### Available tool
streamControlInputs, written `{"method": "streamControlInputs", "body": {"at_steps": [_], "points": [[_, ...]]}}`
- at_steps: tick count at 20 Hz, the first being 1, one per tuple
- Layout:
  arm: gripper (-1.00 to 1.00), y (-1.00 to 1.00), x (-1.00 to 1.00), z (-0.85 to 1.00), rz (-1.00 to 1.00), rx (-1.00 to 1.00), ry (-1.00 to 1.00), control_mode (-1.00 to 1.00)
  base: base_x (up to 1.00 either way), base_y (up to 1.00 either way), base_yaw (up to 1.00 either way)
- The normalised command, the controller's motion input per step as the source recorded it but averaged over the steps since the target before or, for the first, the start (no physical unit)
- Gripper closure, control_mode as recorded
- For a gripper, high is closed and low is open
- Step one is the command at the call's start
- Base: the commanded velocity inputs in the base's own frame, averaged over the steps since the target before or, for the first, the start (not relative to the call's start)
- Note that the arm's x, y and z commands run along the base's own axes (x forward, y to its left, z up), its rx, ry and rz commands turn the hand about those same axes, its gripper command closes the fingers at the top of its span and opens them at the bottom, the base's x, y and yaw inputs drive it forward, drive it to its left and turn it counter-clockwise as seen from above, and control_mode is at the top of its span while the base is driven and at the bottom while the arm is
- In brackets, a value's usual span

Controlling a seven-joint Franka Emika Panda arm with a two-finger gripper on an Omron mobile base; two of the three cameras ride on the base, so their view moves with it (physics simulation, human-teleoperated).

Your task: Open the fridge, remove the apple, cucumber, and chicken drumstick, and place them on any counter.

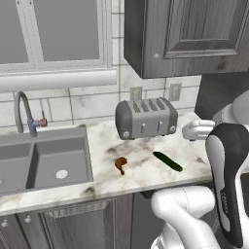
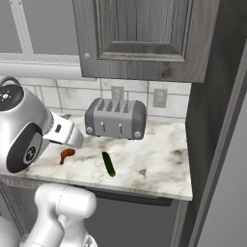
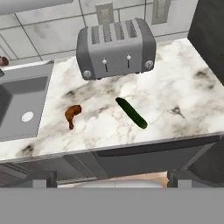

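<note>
The dark green cucumber (image 1: 168, 161) (image 2: 108, 164) (image 3: 131, 113) lies flat on the white marble counter (image 1: 104, 143) (image 2: 154, 149) (image 3: 183, 87), in front of the toaster. The brown-orange chicken drumstick (image 1: 120, 164) (image 2: 66, 155) (image 3: 72, 114) lies to its left, a hand's width away. My gripper (image 3: 112, 179) is open and empty, held back over the counter's front edge, well clear of both. A dark-grey fridge (image 2: 229, 193) rises at the far right; its doors are out of sight. The apple is out of view.
A grey four-slot toaster (image 1: 146, 118) (image 2: 116, 118) (image 3: 116, 47) stands against the tiled wall. A steel sink (image 1: 39, 158) (image 3: 19, 103) with a faucet (image 1: 23, 113) sits left. A dark wall cabinet (image 1: 185, 34) (image 2: 140, 38) hangs above the toaster.
</note>
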Motion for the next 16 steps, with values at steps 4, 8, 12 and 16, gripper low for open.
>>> {"method": "streamControlInputs", "body": {"at_steps": [4, 8, 12, 16], "points": [[-1.00, 0.00, 0.00, 0.00, 0.00, 0.00, 0.00, 1.00, -0.64, -0.10, 0.00], [-1.00, 0.00, 0.00, 0.00, 0.00, 0.00, 0.00, 1.00, -0.83, -0.44, 0.00], [-1.00, 0.00, 0.00, 0.00, 0.00, 0.00, 0.00, 1.00, -0.71, -0.64, 0.00], [-1.00, 0.00, 0.00, 0.00, 0.00, 0.00, 0.00, 1.00, -0.63, -0.76, 0.00]]}}
